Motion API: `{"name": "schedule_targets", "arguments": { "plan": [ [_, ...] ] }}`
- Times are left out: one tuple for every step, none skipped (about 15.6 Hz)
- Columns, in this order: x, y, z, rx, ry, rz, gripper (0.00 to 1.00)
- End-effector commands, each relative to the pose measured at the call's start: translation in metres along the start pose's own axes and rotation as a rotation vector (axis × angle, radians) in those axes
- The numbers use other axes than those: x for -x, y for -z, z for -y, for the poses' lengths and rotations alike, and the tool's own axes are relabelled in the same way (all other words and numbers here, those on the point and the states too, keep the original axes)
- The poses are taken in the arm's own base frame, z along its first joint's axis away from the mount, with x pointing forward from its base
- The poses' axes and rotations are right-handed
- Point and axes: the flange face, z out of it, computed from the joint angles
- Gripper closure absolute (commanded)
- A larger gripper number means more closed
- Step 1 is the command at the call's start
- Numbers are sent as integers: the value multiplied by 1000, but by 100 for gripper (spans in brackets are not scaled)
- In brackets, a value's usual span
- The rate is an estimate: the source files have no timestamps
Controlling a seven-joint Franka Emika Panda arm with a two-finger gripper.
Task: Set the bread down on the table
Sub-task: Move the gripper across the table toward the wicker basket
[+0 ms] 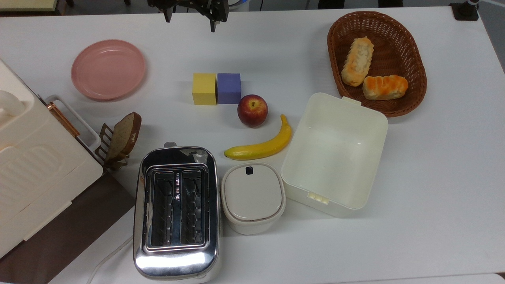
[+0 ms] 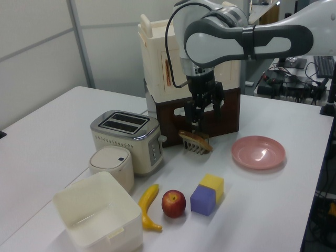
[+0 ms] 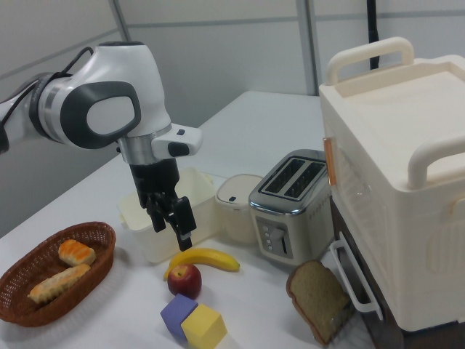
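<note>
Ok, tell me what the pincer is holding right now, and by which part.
Nothing. The pincer hangs open and empty above the table; the bread stands in a small rack by the white oven.

The tabletop (image 1: 434,177) is plain white. The bread (image 1: 357,61) is a brown slice in a small rack; a golden-brown roll with a pale cream crumbly top is sitting next to a roll (image 1: 385,87) with orange glaze, both in a reddish-brown woven basket (image 1: 410,39). Plate (image 1: 108,69) is pink, blocks are yellow (image 1: 204,88) and purple-blue (image 1: 229,88), apple (image 1: 252,110) is dark red with a yellowish patch, banana (image 1: 262,145) is yellow. Toaster (image 1: 176,213) is shiny chrome, the open box (image 1: 334,154) is cream. Black claw (image 3: 172,223) on a white and grey arm (image 3: 102,109).
</note>
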Motion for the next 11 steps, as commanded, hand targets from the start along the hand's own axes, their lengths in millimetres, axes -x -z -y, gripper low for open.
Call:
{"name": "schedule_targets", "arguments": {
  "plan": [
    [-4,-3,1,-16,37,-10,0],
    [-4,-3,3,-16,37,-10,0],
    [-5,-5,2,-18,31,-6,0],
    [-5,-4,4,-19,34,-9,0],
    [-5,-6,4,-17,34,-5,0],
    [-8,-10,4,-16,36,2,0],
    [-8,-10,4,-16,40,2,0],
    [-8,-11,6,-15,47,5,0],
    [-7,-11,8,-15,51,5,0],
    [-7,-11,10,-14,57,5,0],
    [-7,-13,12,-13,79,9,0]
  ]
}}
